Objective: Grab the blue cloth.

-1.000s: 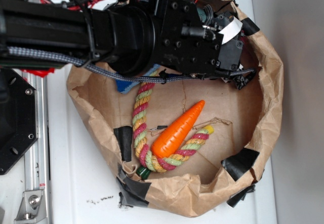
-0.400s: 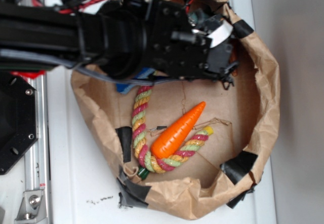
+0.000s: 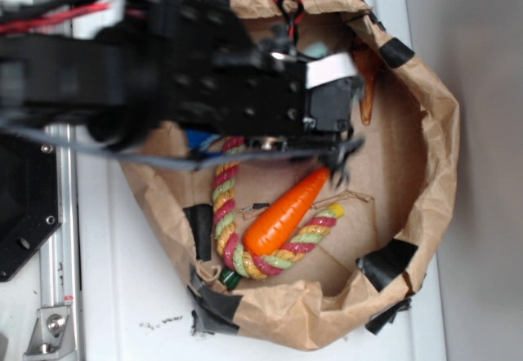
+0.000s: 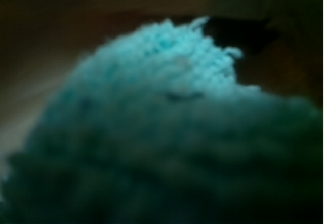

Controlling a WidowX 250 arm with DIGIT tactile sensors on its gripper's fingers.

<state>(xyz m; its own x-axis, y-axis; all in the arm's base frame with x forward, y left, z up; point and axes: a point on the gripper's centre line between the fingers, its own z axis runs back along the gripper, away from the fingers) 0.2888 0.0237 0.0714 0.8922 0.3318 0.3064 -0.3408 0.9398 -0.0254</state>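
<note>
Two views disagree in how much they give away. From the wrist, the blue cloth point(image 4: 167, 133) fills nearly the whole frame as a blurred mass of teal terry loops, so it sits right under the camera and very close to it; only a dark strip along the top of the frame is not cloth. From outside, just a sliver of that pale teal point(image 3: 315, 50) shows in the upper middle of the frame, at the back of the brown paper bag point(image 3: 433, 132), with the black arm point(image 3: 188, 83) covering the rest.

My reading is that the cloth lies directly ahead of and below the gripper point(image 3: 347, 144), with almost nothing left between them, so the coming move turns on a short push into the pile, not on any sideways shift. Its long axis cannot be made out, since too little of it shows.

Whether the gripper is parted or closed, I cannot tell: motion blur and the arm's own body hide the fingers.

Lower in the bag, an orange toy carrot point(image 3: 286, 212) rests across a coloured rope point(image 3: 225, 206), well apart from the cloth.
</note>
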